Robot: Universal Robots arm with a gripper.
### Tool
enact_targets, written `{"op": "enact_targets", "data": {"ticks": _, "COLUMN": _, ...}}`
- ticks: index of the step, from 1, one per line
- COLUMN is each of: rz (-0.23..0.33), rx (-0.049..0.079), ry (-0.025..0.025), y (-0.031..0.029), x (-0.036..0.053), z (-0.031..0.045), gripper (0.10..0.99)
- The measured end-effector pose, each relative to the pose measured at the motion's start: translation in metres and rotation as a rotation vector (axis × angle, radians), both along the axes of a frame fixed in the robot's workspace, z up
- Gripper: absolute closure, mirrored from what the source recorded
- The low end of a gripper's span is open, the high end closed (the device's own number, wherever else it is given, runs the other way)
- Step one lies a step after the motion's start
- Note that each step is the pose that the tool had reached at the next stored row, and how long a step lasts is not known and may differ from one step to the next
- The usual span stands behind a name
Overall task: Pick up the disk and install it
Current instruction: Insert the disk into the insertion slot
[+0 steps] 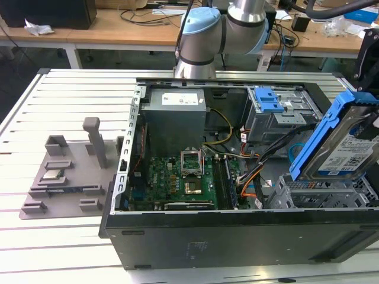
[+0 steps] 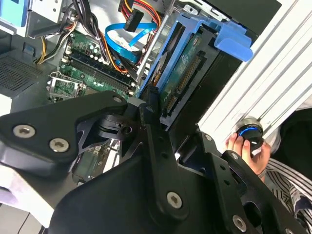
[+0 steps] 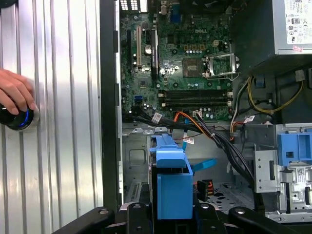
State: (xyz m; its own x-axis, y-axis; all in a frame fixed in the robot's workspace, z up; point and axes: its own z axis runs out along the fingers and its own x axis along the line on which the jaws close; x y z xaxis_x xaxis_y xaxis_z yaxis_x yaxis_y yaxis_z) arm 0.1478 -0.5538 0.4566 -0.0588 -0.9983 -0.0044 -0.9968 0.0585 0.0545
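The disk (image 1: pixel 349 145), a silver drive with a white label in a blue plastic bracket, hangs tilted at the exterior view's right. It is over the metal drive cage (image 1: pixel 314 192) in the front corner of the open computer case (image 1: pixel 237 236). My gripper (image 1: pixel 368 100) is shut on the disk from above. In the first wrist view the blue bracket (image 3: pixel 171 180) stands between my black fingers (image 3: pixel 134 214), above the cage floor (image 3: pixel 139 156). The second wrist view shows the disk's connector edge (image 2: pixel 187 73) just past my gripper (image 2: pixel 156 114).
Inside the case are the motherboard (image 1: pixel 177 177), a grey power supply (image 1: pixel 176 115), a rear bay with a blue latch (image 1: pixel 271 100) and orange and black cables (image 1: pixel 254 177). A grey fixture tray (image 1: pixel 65 177) holding a chip lies at the exterior view's left. A hand (image 3: pixel 14 92) rests on a blue-lit knob (image 3: pixel 19 117).
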Motion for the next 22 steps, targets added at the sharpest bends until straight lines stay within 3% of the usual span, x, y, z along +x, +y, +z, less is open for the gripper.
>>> {"op": "enact_targets", "data": {"ticks": 10, "rz": 0.0, "rx": 0.0, "ry": 0.0, "y": 0.0, "x": 0.0, "z": -0.0107, "gripper": 0.722}}
{"op": "enact_targets", "data": {"ticks": 22, "rz": 0.0, "rx": 0.0, "ry": 0.0, "y": 0.0, "x": 0.0, "z": -0.042, "gripper": 0.722}}
